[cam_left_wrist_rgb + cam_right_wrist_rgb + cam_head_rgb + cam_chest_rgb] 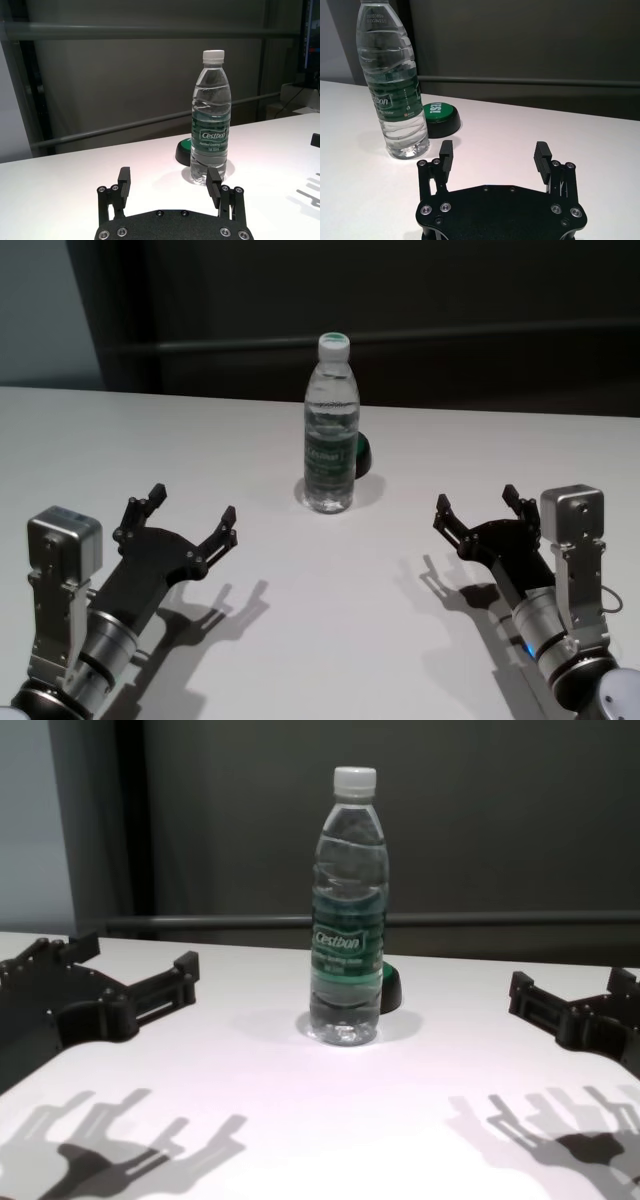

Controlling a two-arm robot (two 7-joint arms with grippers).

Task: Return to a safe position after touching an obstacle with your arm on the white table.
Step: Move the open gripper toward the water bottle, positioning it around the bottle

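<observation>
**Bottle upright between two released grippers**

The water bottle (330, 425) stood upright on the white bench (320, 640), ahead of and between both grippers, touching neither. The left gripper (190, 512) hovered with fingers spread and empty, the bottle ahead to its right. The right gripper (478, 508) was likewise released, bottle ahead to its left. A green button (439, 118) sat just behind the bottle

The green button (362, 453) behind the bottle (330, 425) is mostly hidden in the head view — only a dark sliver shows past the label. In the right wrist view the bottle's cap is cut off by the picture's top edge, and the button's white lettering (436, 108) is in plain view. The left pincer (135, 975) runs off the chest view's side — its wrist unseen.
</observation>
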